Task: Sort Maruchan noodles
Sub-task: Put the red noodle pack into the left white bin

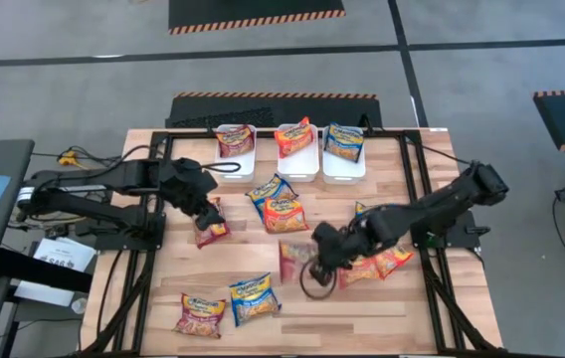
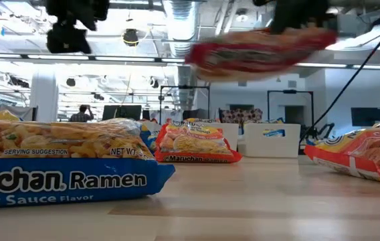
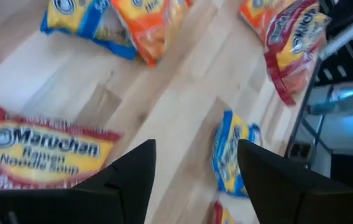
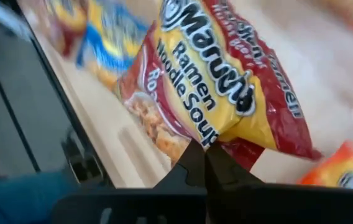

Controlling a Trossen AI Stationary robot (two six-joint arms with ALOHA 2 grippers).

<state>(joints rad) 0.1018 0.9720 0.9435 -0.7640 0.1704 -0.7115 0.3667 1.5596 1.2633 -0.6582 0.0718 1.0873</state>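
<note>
Maruchan ramen packets lie scattered flat on the wooden table point(image 1: 362, 318). My right gripper point(image 1: 320, 261) is shut on a maroon packet point(image 1: 294, 261), which shows raised over the table in the low view point(image 2: 257, 50). My left gripper point(image 1: 201, 211) hangs open above the table beside another maroon packet point(image 1: 212, 232). In the left wrist view that packet point(image 3: 40, 152) lies to one side of the open fingers point(image 3: 195, 168), untouched. Other loose packets are blue point(image 1: 271, 189), orange point(image 1: 285, 213), maroon point(image 1: 200, 314) and blue point(image 1: 254, 298). My right gripper point(image 4: 204, 165) pinches the maroon packet by its crimped end edge point(image 4: 229, 142) between the two fingertips. The packet is lifted clear of the table and extends away from the fingers, roughly level and slightly tilted in the low view.
Three white bins stand along the far edge, holding a maroon packet point(image 1: 235, 140), an orange one point(image 1: 295, 137) and a blue one point(image 1: 343, 142). Orange packets point(image 1: 377, 266) lie under the right arm. A black frame point(image 1: 424, 199) borders the table. Bare wood point(image 1: 382, 318) shows toward the near right.
</note>
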